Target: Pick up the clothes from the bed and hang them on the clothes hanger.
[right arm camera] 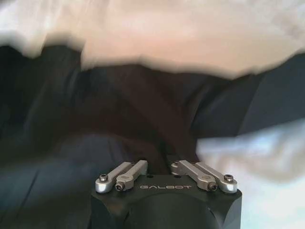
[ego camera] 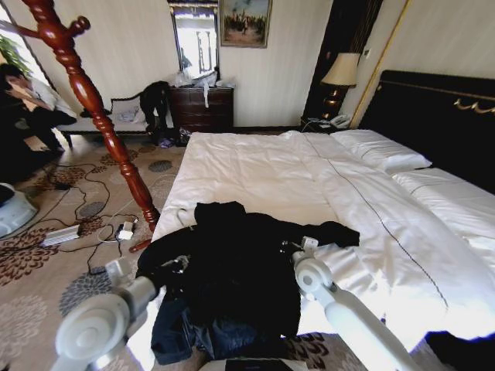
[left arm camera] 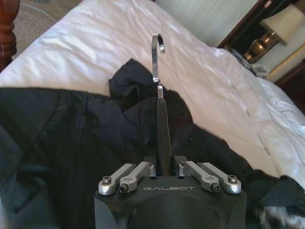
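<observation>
The clothes, one black coat, lie crumpled across the foot of the bed on its white duvet, with a navy part hanging over the edge. My left gripper hovers over the coat's left side. In the left wrist view my left gripper is shut on a thin black rod tipped with a metal hook, held over the coat. My right gripper sits at the coat's right side, close above the dark cloth. The clothes hanger, a red-brown coat stand, rises left of the bed.
Cables and a power strip lie on the patterned carpet by the stand's base. A dark dresser and a bench line the far wall. A lamp stands beside the black headboard.
</observation>
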{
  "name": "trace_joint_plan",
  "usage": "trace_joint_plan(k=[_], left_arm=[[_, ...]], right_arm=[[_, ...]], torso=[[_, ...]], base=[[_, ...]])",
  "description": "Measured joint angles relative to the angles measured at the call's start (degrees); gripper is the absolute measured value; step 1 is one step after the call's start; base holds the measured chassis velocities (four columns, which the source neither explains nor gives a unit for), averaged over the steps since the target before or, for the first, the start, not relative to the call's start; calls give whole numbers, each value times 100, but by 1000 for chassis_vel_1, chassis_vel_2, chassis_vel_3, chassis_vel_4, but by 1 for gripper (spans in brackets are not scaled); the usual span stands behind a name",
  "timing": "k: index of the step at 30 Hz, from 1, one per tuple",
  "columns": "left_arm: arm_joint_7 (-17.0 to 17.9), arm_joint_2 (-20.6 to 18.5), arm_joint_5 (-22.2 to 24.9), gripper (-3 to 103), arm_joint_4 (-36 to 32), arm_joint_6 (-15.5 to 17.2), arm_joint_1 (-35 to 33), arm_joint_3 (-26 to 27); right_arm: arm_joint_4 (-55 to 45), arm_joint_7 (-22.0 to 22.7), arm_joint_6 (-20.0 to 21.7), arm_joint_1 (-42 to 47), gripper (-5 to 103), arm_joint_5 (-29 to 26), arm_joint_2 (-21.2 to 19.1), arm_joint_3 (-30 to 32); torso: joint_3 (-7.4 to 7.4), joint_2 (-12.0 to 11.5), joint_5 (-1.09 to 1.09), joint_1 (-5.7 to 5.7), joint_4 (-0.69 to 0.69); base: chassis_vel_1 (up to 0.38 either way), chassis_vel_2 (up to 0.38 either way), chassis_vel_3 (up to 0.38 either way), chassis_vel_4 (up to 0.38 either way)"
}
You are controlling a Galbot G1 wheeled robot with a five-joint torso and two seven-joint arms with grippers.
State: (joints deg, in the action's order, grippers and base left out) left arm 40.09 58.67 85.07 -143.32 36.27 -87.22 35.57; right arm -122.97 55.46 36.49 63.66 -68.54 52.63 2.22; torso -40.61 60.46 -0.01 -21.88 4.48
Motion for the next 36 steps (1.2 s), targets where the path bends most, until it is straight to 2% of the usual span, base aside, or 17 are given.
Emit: trace_joint_plan(k=[1, 2, 3, 4, 6, 9, 14, 17, 18, 20, 22, 26, 30, 31, 33, 34, 36], left_arm=[[2, 0, 71, 17, 0, -2, 49, 100], [6, -5, 124, 17, 0, -3, 81, 171], [16, -12, 189, 17, 0, -4, 117, 237], [16, -12, 189, 17, 0, -4, 117, 237], [19, -16, 325, 17, 0, -4, 201, 349], [-63, 16, 545, 17, 0, -19, 354, 555], [-102, 20, 589, 17, 1, -22, 367, 644], [-113, 39, 582, 17, 2, -25, 366, 677], [-121, 56, 582, 17, 2, -34, 393, 696], [-124, 65, 582, 17, 2, -37, 415, 702], [-127, 68, 580, 17, 3, -37, 450, 696], [-129, 62, 578, 17, 4, -37, 494, 692], [-131, 45, 592, 17, 6, -39, 520, 759], [-132, 31, 598, 17, 6, -39, 514, 793], [-133, 2, 637, 17, 7, -39, 495, 890], [-133, 2, 637, 17, 7, -39, 495, 890], [-133, -16, 676, 17, 8, -39, 491, 951]], right_arm=[[-436, 453, 414, 160, 19, -722, -167, -68], [-634, 616, 523, 230, 25, -1084, -259, -122], [-758, 692, 556, 260, 25, -1312, -326, -177], [-758, 692, 556, 260, 25, -1312, -326, -177], [-869, 721, 558, 194, 35, -1551, -398, -298], [-727, 405, 559, -252, 51, -1585, -355, -376], [-629, 312, 559, -520, 63, -1599, -311, -493], [-577, 381, 560, -579, 79, -1844, -327, -709], [-567, 378, 561, -577, 84, -1994, -336, -747], [-582, 370, 562, -581, 84, -2212, -341, -747], [-752, 380, 563, -658, 94, -3193, -364, -654], [-831, 362, 564, -803, 100, -3654, -380, -621], [-656, 142, 620, -1080, 100, -3442, -255, -707], [-542, -53, 620, -1191, 100, -3077, -200, -780], [-130, -544, 620, -1514, 100, -1828, -19, -1089], [-130, -544, 620, -1514, 100, -1828, -19, -1089], [300, -831, 619, -1854, 100, -1023, 212, -1411]], torso=[[0, 0, 0, 0, 0], [1, 0, -1, 1, 0], [0, 0, 0, 1, 0], [0, 0, 0, 1, 0], [0, 0, 0, 1, 0], [0, 0, 0, 0, -3], [-1, 0, 0, -1, -4], [0, 0, 0, -1, -2], [-1, 0, 1, -1, -1], [0, -1, 1, -1, -1], [0, 0, 1, -1, -1], [0, 0, -1, 0, -1], [-1, -1, 1, -1, -1], [0, 0, 0, -1, -1], [0, 0, 0, 0, -1], [0, 0, 0, 0, -1], [-1, -1, 0, -1, -2]], base=[[0, 0, 0, 0], [0, 0, 0, 0], [0, 0, 0, 0], [0, 0, 0, 0], [0, 0, 0, 0], [0, 0, 0, 0], [0, 0, 0, 0], [0, 0, 0, 0], [0, 0, 0, 0], [0, 0, 0, 0], [0, 0, 0, 0], [0, 0, 0, 0], [0, 0, 0, 0], [0, 0, 0, 0], [0, 0, 0, 0], [0, 0, 0, 0], [0, 0, 0, 0]])
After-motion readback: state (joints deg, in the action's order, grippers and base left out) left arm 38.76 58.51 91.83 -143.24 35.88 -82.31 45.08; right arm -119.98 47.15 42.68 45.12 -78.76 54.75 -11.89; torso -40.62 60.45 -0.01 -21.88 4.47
